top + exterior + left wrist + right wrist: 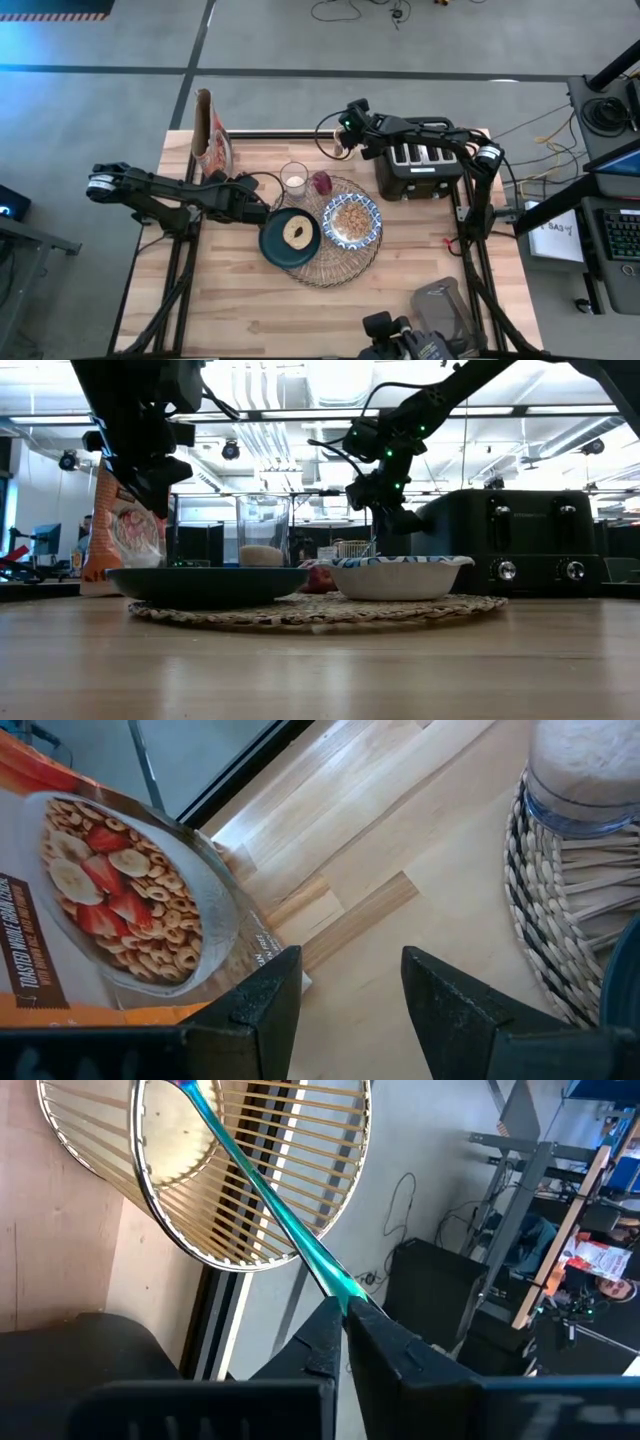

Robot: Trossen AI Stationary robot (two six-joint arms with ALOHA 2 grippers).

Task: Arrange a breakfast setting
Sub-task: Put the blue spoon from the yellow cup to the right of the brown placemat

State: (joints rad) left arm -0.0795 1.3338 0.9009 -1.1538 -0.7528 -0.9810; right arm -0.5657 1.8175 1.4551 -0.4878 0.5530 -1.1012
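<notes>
On the round woven placemat (pixel 335 268) sit a dark teal plate (pixel 272 245) with a ring of bread, a blue-and-white bowl (pixel 352 220) of cereal and a clear glass (pixel 294 179). My left gripper (pixel 345 985) hovers open beside the plate's left rim, between the cereal box (pixel 100 910) and the glass (pixel 580 770), with nothing between its fingers. My right gripper (pixel 345 1308) reaches over the toaster (pixel 420 168) to the table's far edge. It is shut on a shiny teal spoon (pixel 270 1205), whose far end stands inside a gold wire basket (pixel 290 1170). My right gripper pinches the spoon's handle (pixel 335 1280) near its free end between the tips of its two fingers. The fingers slant down from the table's right side. The spoon runs on straight ahead of them, its other end inside the wire basket.
The black toaster (pixel 530 540) stands at the back right, close to the placemat. The cereal box (pixel 213 135) stands upright at the far left. A small red thing (pixel 321 183) lies on the placemat beside the glass. Bare wood lies along the near edge.
</notes>
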